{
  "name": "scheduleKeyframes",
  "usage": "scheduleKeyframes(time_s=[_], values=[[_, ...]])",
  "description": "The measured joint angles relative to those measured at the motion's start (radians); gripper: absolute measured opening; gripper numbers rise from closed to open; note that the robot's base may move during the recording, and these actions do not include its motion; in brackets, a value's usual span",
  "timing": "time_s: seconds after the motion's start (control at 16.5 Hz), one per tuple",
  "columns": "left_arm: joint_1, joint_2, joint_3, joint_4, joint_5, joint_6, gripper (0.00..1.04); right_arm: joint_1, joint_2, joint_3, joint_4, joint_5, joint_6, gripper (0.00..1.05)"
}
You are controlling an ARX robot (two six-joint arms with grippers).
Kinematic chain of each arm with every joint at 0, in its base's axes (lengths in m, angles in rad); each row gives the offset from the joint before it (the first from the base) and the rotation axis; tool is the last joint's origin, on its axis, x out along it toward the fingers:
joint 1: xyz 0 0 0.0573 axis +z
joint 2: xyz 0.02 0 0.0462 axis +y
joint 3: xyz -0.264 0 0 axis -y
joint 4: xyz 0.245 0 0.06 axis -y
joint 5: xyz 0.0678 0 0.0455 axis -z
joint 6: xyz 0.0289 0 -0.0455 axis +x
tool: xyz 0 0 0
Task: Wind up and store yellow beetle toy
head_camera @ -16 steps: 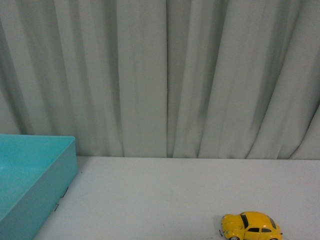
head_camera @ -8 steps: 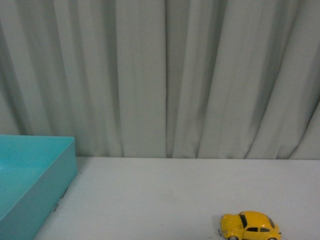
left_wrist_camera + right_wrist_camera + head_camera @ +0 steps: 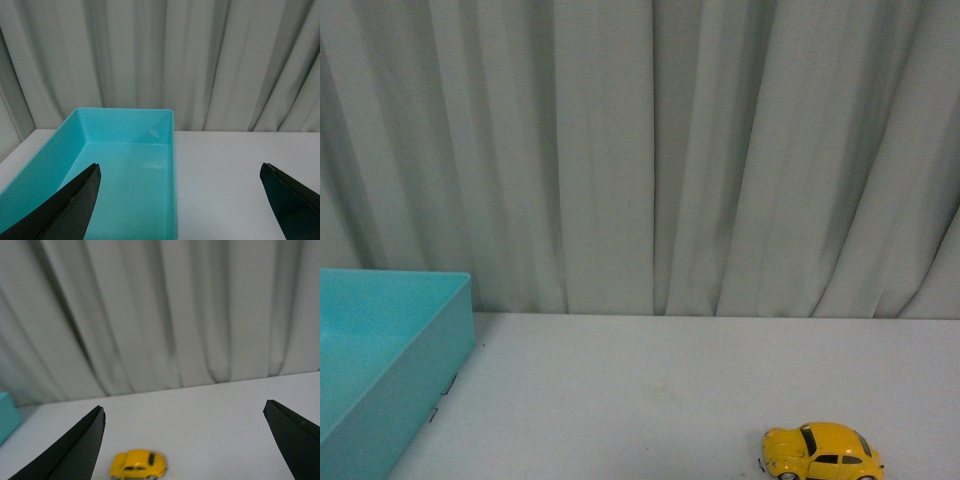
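Curtain (image 3: 650, 150) folds close off the whole back of the scene, and below them runs the pale tabletop (image 3: 650, 390). A turquoise bin (image 3: 430, 390) stands at the tabletop's left side, cut off by the edge of the front view.

The yellow beetle toy (image 3: 823, 452) sits well apart from the bin, on the right side of the tabletop and close to the robot's edge. Its long axis lies across the robot's line of sight, and the rounded nose seems to point toward the bin.

The right pincer (image 3: 184, 407) is spread wide with nothing between its fingers. It looks down on the toy (image 3: 138, 464), which lies ahead of it and below, nearer one finger than the other. The left pincer (image 3: 180, 170) is spread just as wide and holds nothing; it faces the bin (image 3: 172, 150).

By my reading the right arm is the nearer one. Its fingers would close across the toy's narrow width only if it comes down square to that sideways axis.

Neither arm shows in the front view, whose bottom edge clips the toy's wheels. The right wrist view blurs the toy, so its nose and tail cannot be confirmed there. No winding key or mechanism can be made out.
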Motion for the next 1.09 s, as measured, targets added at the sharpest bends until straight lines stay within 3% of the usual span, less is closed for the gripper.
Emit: scheduleKeyframes(time_s=[0.12,0.55,0.85,0.91,0.97,1.03,1.09], values=[[0.0,0.0,0.0,0.0,0.002,0.0,0.98,-0.038,0.163,0.05,0.131,0.005,-0.007,0.98],[0.0,0.0,0.0,0.0,0.001,0.0,0.98,-0.057,0.513,0.219,0.327,0.028,-0.051,0.98],[0.0,0.0,0.0,0.0,0.0,0.0,0.98,0.024,0.88,0.481,0.211,0.021,-0.153,0.98],[0.0,0.0,0.0,0.0,0.0,0.0,0.98,0.109,1.005,0.68,0.087,-0.044,-0.278,0.98],[0.0,0.0,0.0,0.0,0.0,0.0,0.98,0.225,1.123,0.899,-0.169,-0.216,-0.543,0.98],[0.0,0.0,0.0,0.0,0.0,0.0,0.98,0.259,1.188,1.018,-0.459,-0.318,-0.787,0.98],[0.0,0.0,0.0,0.0,0.0,0.0,0.98,0.293,1.261,1.15,-0.847,-0.36,-1.134,0.98]])
